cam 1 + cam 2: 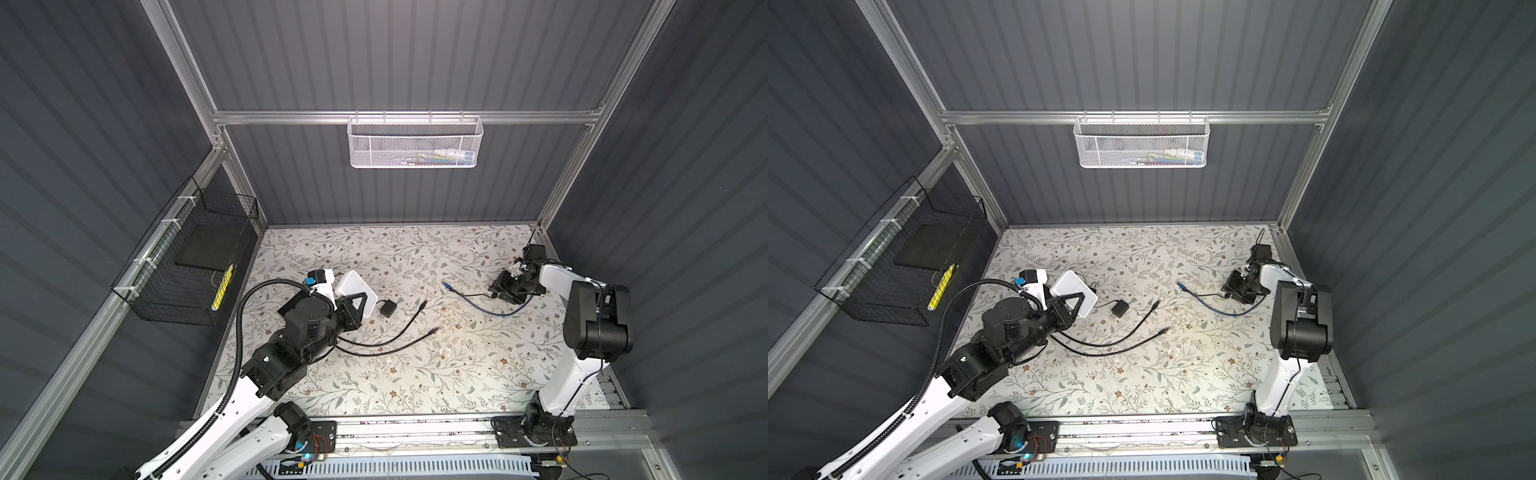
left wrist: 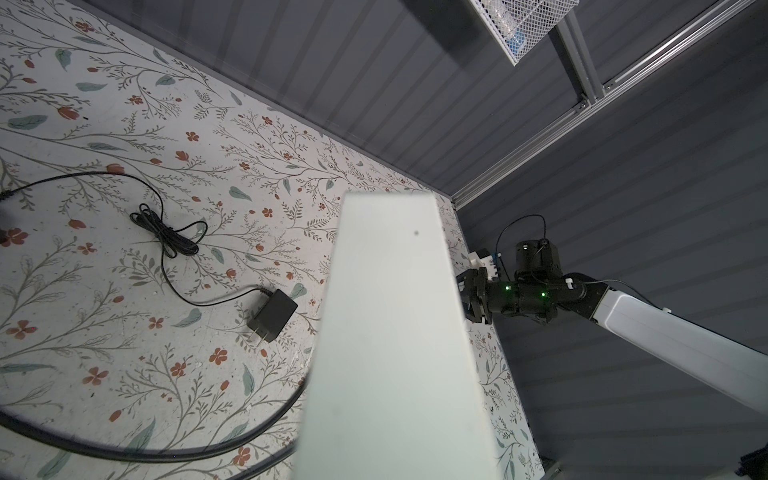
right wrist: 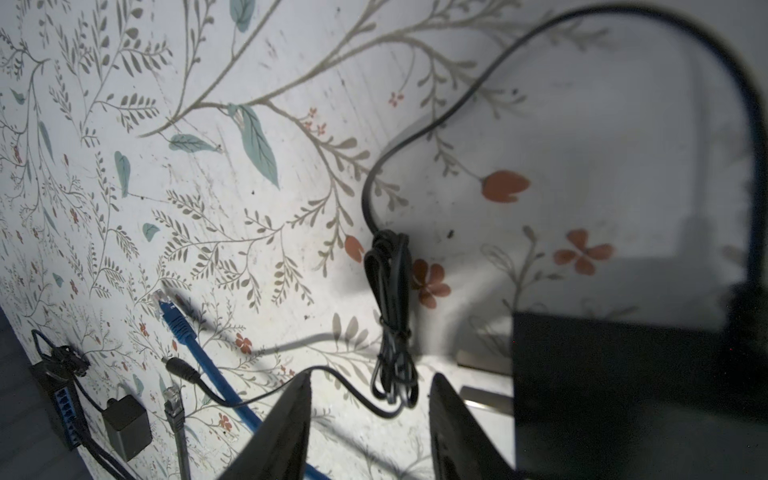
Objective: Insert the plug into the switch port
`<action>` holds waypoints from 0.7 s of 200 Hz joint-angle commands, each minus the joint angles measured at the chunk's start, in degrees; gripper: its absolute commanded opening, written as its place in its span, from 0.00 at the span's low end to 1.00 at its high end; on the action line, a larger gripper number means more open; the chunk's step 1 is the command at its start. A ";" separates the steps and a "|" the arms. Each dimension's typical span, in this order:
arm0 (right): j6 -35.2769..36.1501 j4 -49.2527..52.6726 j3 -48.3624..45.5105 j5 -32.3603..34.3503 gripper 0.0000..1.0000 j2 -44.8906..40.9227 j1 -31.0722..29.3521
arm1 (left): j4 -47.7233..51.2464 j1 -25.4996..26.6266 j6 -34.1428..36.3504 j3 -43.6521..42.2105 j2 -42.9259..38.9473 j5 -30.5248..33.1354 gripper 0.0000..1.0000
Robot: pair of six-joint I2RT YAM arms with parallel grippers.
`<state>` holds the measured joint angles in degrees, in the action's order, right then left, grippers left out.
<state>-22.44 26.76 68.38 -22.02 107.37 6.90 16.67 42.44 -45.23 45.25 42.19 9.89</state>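
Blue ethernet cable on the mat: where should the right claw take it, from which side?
Take the blue boot just behind the clear plug tip, from above, jaws across its width. It lies flat with bare mat either side; the cable behind is limp and would not steer the tip.

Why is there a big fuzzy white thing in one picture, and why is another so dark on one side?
Left wrist view: the white box sits very near the lens, so it is out of focus. Right wrist view: the black block is close, blurred and shadowed, while the blue plug farther off is sharp. Both top views: a bright patch on the table.
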 commanded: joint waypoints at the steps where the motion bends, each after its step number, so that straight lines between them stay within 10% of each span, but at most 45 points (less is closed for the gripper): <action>1: 1.78 2.00 1.33 0.31 0.49 -2.66 -1.33 | -2.77 -0.08 -0.21 -0.60 0.07 -0.22 0.00; 140: 33.69 11.39 6.50 15.59 0.50 -4.85 -21.85 | -2.68 -0.09 -0.70 -1.41 0.04 -2.80 0.00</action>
<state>3.57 36.93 75.00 -10.41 101.03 -14.52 16.23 42.44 -45.41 45.10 42.63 8.75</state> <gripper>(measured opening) 0.500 0.246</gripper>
